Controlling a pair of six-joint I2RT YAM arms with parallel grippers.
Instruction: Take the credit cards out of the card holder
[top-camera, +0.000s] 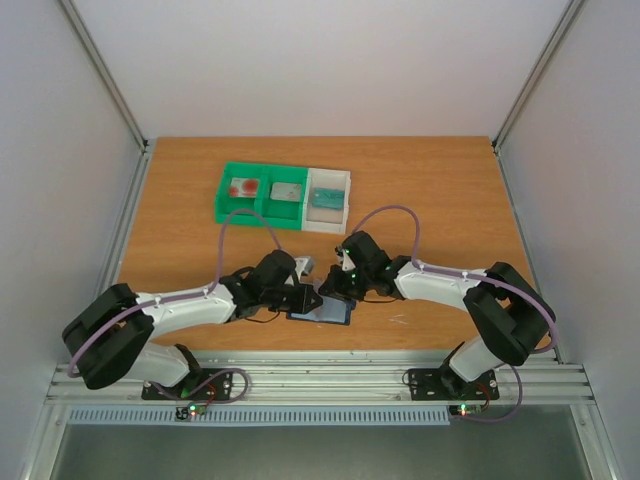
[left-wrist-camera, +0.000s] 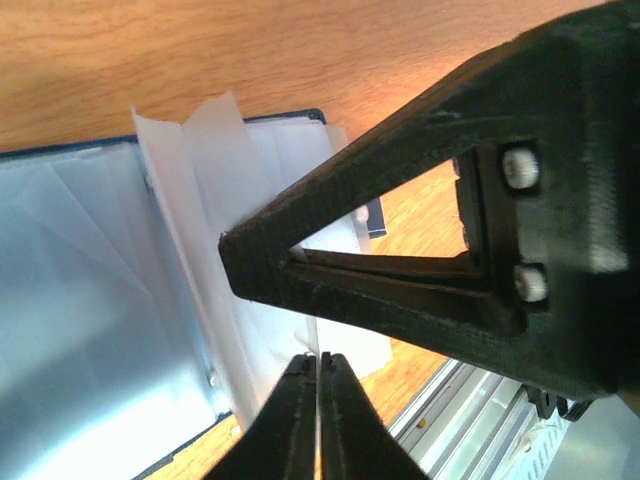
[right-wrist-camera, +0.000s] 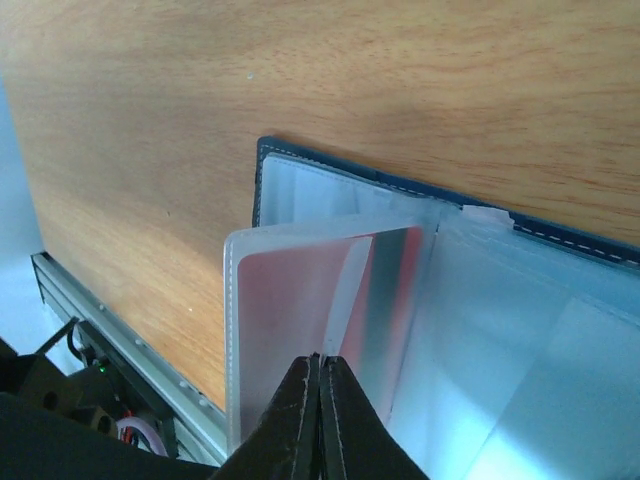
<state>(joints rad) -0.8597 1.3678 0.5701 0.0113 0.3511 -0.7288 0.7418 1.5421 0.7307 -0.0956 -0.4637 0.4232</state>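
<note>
The card holder (top-camera: 335, 312) lies open on the table between both arms, its blue-grey pockets (left-wrist-camera: 80, 300) and dark edge (right-wrist-camera: 330, 163) showing. My left gripper (left-wrist-camera: 320, 362) is shut on the edge of one clear sleeve page of the holder (left-wrist-camera: 215, 250). My right gripper (right-wrist-camera: 322, 362) is shut too, pinching a thin white edge at the open side of a raised sleeve. A pinkish credit card (right-wrist-camera: 285, 300) sits in that sleeve. In the top view the two grippers (top-camera: 308, 297) (top-camera: 338, 290) meet over the holder's left half. The right gripper's black finger (left-wrist-camera: 420, 230) crosses the left wrist view.
A green and white compartment tray (top-camera: 228, 213) stands at the back centre. A card with a red blotch (top-camera: 242, 187) lies in its left bin and another flat item (top-camera: 288, 191) in the middle one. The aluminium rail (top-camera: 320, 380) runs along the near edge.
</note>
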